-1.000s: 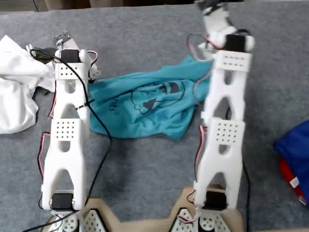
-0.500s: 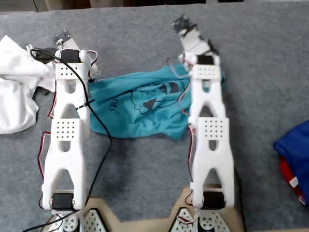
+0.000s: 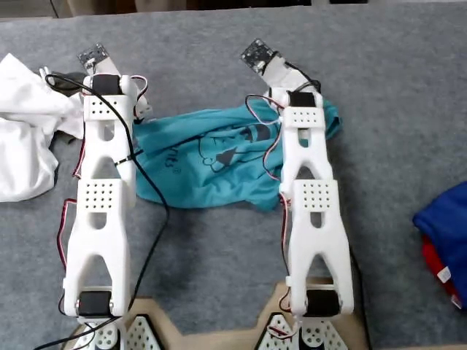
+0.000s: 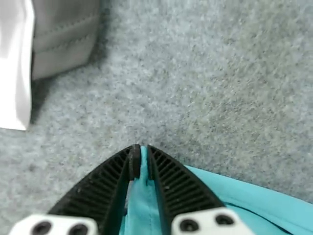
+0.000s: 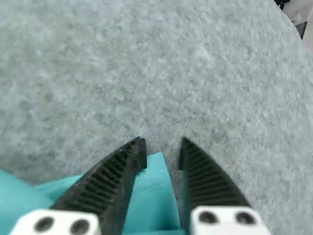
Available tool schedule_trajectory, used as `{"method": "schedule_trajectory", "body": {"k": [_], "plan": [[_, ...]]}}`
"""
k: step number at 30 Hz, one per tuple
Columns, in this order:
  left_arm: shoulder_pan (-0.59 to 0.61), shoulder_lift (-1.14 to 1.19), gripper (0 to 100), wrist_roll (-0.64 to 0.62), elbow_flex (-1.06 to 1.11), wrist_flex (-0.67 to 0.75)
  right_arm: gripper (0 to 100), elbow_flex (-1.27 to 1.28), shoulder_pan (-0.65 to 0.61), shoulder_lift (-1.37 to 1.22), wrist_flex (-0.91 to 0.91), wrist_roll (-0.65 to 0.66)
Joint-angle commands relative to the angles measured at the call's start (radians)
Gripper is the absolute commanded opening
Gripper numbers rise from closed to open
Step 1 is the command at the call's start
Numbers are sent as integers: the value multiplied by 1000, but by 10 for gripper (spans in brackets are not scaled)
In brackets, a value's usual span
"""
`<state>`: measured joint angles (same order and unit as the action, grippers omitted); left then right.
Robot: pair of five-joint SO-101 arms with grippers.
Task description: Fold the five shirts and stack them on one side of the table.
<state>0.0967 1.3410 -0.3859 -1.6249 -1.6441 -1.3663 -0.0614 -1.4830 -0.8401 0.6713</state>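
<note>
Right wrist view records the right gripper (image 5: 161,147) with jaws parted astride a corner of the teal shirt (image 5: 151,196), which lies crumpled on the grey table (image 3: 219,248), long axis running across to the left gripper (image 4: 140,149), clamped on the shirt's opposite edge.

Unreadable print on teal shirt (image 3: 191,184)
</note>
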Motion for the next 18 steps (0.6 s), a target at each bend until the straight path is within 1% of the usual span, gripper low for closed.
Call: {"method": "schedule_trajectory", "body": {"k": [1,3,7,14,18], "plan": [[11,-21,19,2,-49,15,36,-4,30,-5,-54,29],[11,-21,19,2,-49,15,2,-22,39,2,-54,23],[11,-21,19,2,-49,17,5,-82,67,31,-78,20],[11,-19,19,2,-49,29,5,-295,102,76,-198,-144],[11,-19,19,3,-49,29,5,-294,120,130,-233,-204]]}}
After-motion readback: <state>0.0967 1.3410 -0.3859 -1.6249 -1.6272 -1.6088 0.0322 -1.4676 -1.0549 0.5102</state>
